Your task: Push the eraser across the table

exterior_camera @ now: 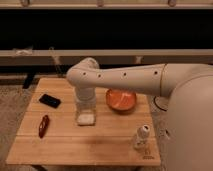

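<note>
The eraser (50, 101) is a flat black slab lying at the left of the light wooden table (85, 145). My gripper (85, 111) hangs from the white arm near the table's middle, pointing down. A small whitish block (86, 119) sits right below it, well below the fingertips. The gripper is to the right of the eraser, about a hand's width away and not touching it.
An orange bowl (121, 100) stands right of the gripper. A slim red oblong object (43, 126) lies at the front left. A small white bottle (141, 136) stands near the front right corner. A dark shelf runs behind the table.
</note>
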You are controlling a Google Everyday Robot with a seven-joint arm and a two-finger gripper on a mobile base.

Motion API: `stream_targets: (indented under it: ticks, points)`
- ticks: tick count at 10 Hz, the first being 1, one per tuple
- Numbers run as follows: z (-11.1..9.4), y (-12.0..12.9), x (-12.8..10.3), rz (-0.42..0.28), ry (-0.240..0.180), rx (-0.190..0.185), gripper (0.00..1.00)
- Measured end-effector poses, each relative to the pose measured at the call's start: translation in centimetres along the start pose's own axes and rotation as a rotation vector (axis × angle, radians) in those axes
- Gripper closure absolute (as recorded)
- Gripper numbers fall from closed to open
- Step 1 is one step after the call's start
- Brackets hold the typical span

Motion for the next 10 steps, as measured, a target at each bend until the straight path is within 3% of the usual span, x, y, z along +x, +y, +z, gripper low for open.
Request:
stream_targets:
  ticks: [10]
  points:
    - [-0.06,0.08,-0.16,-0.007,-0.008,0.003,0.35]
